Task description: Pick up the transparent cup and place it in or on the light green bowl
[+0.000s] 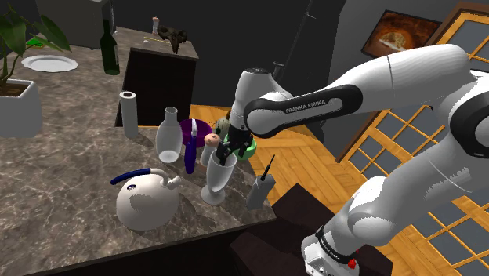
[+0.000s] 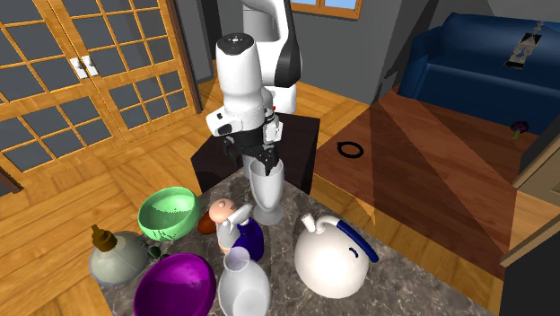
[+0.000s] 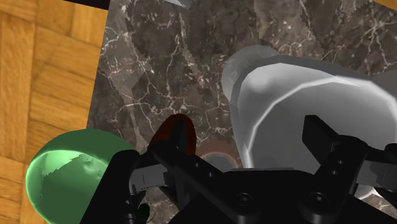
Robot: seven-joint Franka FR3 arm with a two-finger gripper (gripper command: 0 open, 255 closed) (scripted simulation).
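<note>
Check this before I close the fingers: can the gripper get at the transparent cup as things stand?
Probably yes. The open gripper is at the cup, one finger inside its mouth and one outside, its wall between them. The small doll stands close by the outer finger but seems lower.

In the shoulder view the cup [image 1: 217, 179] stands on the countertop [image 1: 70, 153] close to its near edge. The kettle [image 1: 146, 202] is to its left and a small holder [image 1: 261, 190] to its right. Just beyond the cup stand a carafe [image 1: 166, 135], a bottle [image 1: 190, 154], a left-hand bowl [image 1: 201, 128] and a right-hand bowl [image 2: 169, 215], the last by the counter's right edge. The gripper [image 2: 262, 163] hangs over the cup's mouth. Far left are a paper roll [image 1: 128, 114], a second bottle [image 1: 110, 52], a plate [image 1: 48, 63] and a plant pot [image 1: 19, 111].
</note>
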